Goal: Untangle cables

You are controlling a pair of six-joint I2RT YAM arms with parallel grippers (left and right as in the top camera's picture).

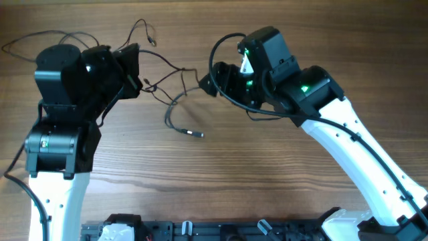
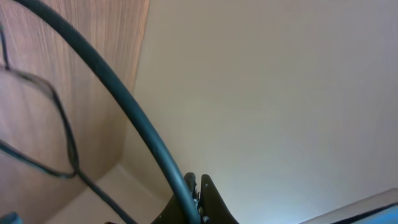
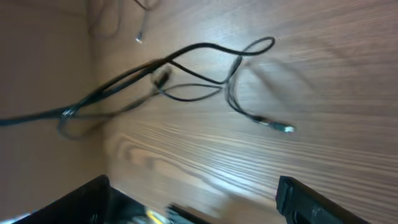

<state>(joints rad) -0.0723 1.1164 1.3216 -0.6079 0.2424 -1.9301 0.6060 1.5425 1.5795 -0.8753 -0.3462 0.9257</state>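
Observation:
The cables (image 1: 168,115) are thin dark wires spread across the wooden table, from the far left to a silvery plug end (image 1: 198,134) at the middle. My left gripper (image 1: 136,75) is at the upper left, where the wires converge. In the left wrist view it (image 2: 198,184) is shut, with a dark cable (image 2: 124,99) running into its tips. My right gripper (image 1: 208,82) faces the wires from the right. In the right wrist view it (image 3: 199,205) stands wide open and holds nothing. A tangled loop of cables (image 3: 205,62) and a plug end (image 3: 286,129) lie beyond it.
The right arm's own thick black cable (image 1: 219,63) arcs beside its gripper. A black rig (image 1: 200,231) runs along the table's near edge. A pale wall (image 2: 280,93) fills most of the left wrist view. One thin wire trails off to the far left (image 1: 13,45).

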